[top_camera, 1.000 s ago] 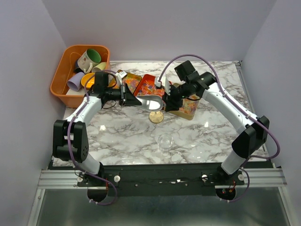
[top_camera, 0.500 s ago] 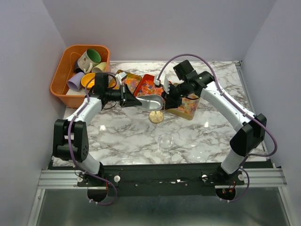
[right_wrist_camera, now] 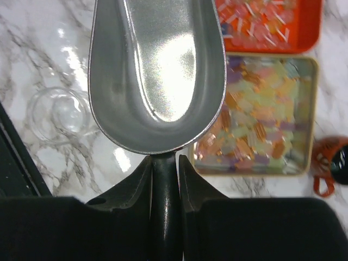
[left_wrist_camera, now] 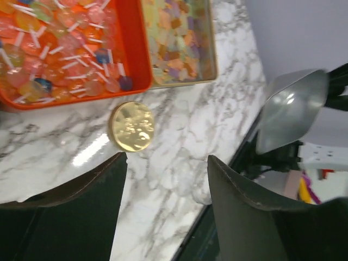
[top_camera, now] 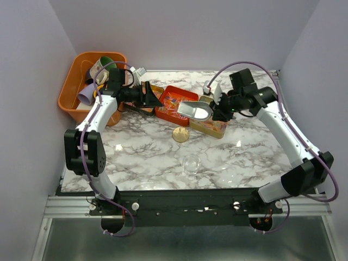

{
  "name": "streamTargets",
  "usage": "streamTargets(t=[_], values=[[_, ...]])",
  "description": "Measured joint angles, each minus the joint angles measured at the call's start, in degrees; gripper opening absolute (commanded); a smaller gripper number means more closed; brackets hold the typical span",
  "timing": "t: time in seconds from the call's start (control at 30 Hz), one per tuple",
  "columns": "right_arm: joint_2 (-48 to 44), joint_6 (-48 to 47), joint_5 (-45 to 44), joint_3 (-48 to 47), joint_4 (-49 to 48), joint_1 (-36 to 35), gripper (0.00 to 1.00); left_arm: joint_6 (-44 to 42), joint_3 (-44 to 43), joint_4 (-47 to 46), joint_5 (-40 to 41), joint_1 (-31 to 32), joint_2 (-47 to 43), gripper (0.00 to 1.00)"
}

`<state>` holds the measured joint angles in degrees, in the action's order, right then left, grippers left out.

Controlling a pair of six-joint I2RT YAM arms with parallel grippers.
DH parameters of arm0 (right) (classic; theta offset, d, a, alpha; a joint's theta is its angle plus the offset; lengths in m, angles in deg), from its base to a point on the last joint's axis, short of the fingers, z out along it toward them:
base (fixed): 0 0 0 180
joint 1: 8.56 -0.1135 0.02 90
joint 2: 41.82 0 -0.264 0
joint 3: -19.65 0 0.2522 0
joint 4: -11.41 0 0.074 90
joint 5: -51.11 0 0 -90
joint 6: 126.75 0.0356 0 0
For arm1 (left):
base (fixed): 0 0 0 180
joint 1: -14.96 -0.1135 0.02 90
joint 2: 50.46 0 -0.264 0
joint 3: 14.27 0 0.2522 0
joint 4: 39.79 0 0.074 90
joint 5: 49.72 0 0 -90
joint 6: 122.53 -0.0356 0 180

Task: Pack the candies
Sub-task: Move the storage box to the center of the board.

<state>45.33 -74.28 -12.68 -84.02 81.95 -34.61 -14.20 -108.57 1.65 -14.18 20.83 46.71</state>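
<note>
**Scooping, not pinching: loose candies**

Heaped in three shallow trays at the far middle of the table: wrapped, stick-ended sweets in the red tray in the middle, paler pieces in the tan tray just to its right, more in a dark, yellow-rimmed one on the left. Judged tiny, light and quick to roll or scatter. Probably firm under slick wrappers, so unlikely to crush but liable to squirt out of a two-finger pinch. Best taken many at once, not singly.

Clamped by the right gripper on its dark handle, close behind the bowl: a metal scoop, empty, held in the air over the tan tray's left side. A sound place to hold, with little leverage to twist. Worth driving the lip shallowly under the heap, then levelling before lifting, since so polished a surface would likely shed a tilted load.

As for the left gripper: spread wide, grasping nothing, hanging just left of the red tray.

Nearer, mid-table, a small clear glass bowl, with a gold disc between it and the trays. Possibly the receiving vessel; judged fragile, light and apt to skid if nudged.
</note>
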Motion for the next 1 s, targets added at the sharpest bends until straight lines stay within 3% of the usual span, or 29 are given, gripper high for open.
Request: streamTargets(t=[0.13,0.23,0.47,0.67,1.0], values=[[-5.81,0.68,-4.26,5.64,-1.55,5.57,0.01,-5.05,-2.32,1.81,8.92,3.17,2.23,0.55],[-8.31,1.49,-7.39,9.62,-2.99,7.19,0.01,-7.78,-2.84,2.29,15.52,8.24,3.56,0.51],[-10.23,1.97,-12.61,15.13,-4.09,11.10,0.01,-9.73,-8.68,2.01,26.88,19.58,10.29,0.60],[-12.00,2.80,-14.27,17.00,-5.53,13.75,0.01,-6.86,-12.66,1.55,34.67,22.69,15.02,0.60],[-15.63,4.00,-14.84,19.61,-6.21,15.96,0.01,-2.40,-18.14,0.66,39.69,25.20,22.93,0.66]])
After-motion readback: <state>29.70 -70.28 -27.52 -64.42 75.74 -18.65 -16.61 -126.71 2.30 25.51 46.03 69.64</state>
